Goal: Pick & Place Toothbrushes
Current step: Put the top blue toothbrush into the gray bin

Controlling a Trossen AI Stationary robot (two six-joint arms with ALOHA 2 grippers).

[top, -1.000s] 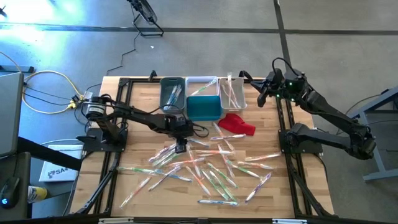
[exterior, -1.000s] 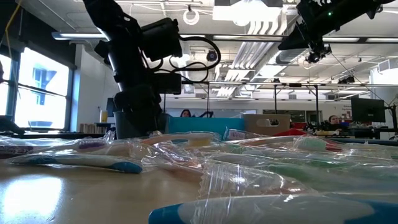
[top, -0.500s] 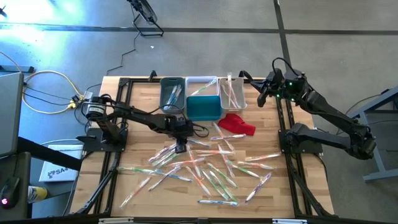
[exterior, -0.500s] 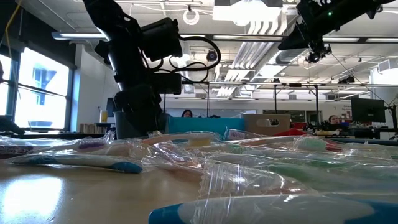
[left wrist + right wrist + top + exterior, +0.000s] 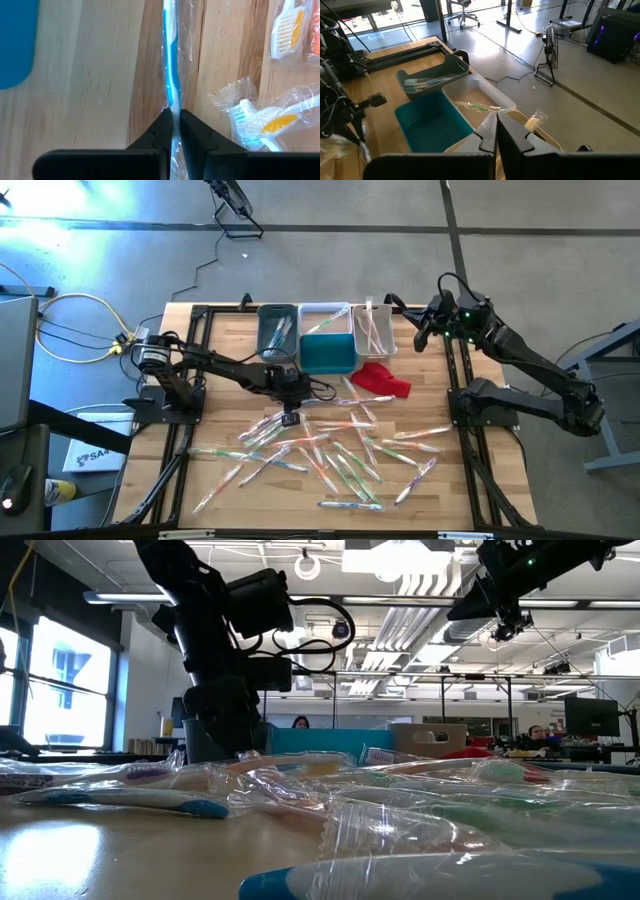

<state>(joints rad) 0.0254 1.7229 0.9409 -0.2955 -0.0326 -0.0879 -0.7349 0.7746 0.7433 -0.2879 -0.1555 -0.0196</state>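
On the worktop, most of the toothbrushes [image 5: 330, 450] are spread over the middle and near side; only a few are seen in the bins [image 5: 325, 335] at the far edge.
A blue-handled toothbrush [image 5: 170, 65] is pinched by the nearly closed left gripper [image 5: 175, 120] near the worktop's middle; the right gripper [image 5: 496, 125], closed and empty, is held above the bins.

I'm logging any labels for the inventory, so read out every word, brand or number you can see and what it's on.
"SA": the only letters that read, on the white sheet lying left of the table; the rest is cut off.
Small label among the toothbrushes: too blurred to read.
Bins and red cloth: no text visible.
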